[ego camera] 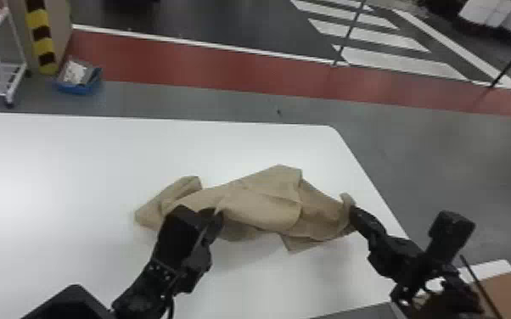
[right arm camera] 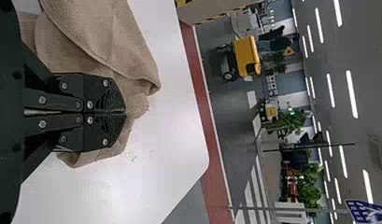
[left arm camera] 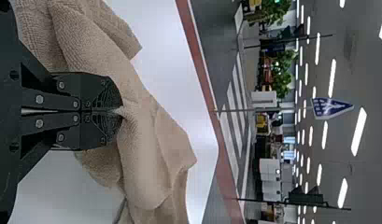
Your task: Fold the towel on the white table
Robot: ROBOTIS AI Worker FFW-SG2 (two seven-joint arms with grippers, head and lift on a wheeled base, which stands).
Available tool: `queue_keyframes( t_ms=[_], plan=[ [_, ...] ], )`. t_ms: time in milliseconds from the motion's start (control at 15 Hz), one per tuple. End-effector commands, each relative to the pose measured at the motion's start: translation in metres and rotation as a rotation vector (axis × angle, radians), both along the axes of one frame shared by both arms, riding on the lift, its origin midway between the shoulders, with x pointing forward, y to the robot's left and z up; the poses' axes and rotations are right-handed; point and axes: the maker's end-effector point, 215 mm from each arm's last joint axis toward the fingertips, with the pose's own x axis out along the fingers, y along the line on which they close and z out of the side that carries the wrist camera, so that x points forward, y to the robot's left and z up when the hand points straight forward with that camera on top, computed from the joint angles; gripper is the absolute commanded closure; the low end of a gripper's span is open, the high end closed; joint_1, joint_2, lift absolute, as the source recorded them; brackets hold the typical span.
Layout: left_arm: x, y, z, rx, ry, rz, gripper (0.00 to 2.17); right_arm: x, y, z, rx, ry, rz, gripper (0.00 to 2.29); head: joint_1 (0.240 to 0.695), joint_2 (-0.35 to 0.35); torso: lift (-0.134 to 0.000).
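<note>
The towel, a tan, crumpled cloth with a textured weave, lies on the white, smooth-topped counter. The main bulk of the towel spans the area between the left tool, a black two-finger unit, and the right tool, a matching black two-finger unit. A folded end extends to the left of the left tool; a raised peak lies farther from the robot than both tools. A flat corner points toward the robot between the two tools, nearer to the right tool.

Left wrist view: the left tool is narrow, its fingers pressed together on a pinch of towel. Right wrist view: the right tool is narrow, its fingers together on the right end of the towel, with a small curl of cloth projecting past the tips.

A blue, shallow bin sits on the floor beyond the counter, forward and left of the left tool.
</note>
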Motion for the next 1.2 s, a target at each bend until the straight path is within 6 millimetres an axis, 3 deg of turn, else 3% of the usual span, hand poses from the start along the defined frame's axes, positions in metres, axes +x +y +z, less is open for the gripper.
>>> queue_keyframes(
  t_ms=[0,133,333,467,533,667,867,1067,1133],
  plan=[
    [0.010,0.030,0.022,0.001,-0.012,0.040,1.42,-0.001,-0.008,0.022,-0.020,0.010,-0.003,1.77,0.695,-0.350,-0.120],
    [0.017,0.051,0.057,-0.023,-0.060,0.067,1.42,0.002,-0.026,0.053,0.005,0.009,-0.014,1.77,0.695,-0.350,-0.120],
    [0.028,0.120,0.100,-0.035,-0.106,0.164,1.42,0.014,-0.069,0.099,-0.021,-0.024,-0.053,1.77,0.695,-0.350,-0.120],
    [0.033,0.166,0.112,-0.036,-0.096,0.222,1.42,0.017,-0.091,0.113,-0.034,-0.025,-0.079,1.77,0.695,-0.350,-0.120],
    [0.032,0.178,0.120,-0.041,-0.097,0.235,1.42,0.017,-0.091,0.116,-0.026,-0.031,-0.074,1.77,0.695,-0.350,-0.120],
    [0.018,0.196,0.116,-0.004,-0.036,0.228,1.42,0.012,-0.084,0.109,0.001,-0.004,-0.061,1.77,0.683,-0.350,-0.120],
    [0.005,0.196,0.093,0.058,0.042,0.188,1.41,0.012,-0.068,0.104,0.018,0.005,-0.043,1.77,0.695,-0.350,-0.120],
    [0.007,0.185,0.057,0.089,0.098,0.171,1.40,0.013,-0.052,0.066,0.046,0.066,-0.038,1.77,0.695,-0.350,-0.120],
    [0.007,0.181,0.044,0.099,0.116,0.169,1.18,0.011,-0.051,0.055,0.057,0.082,-0.038,1.77,0.695,-0.350,-0.120]
  ],
)
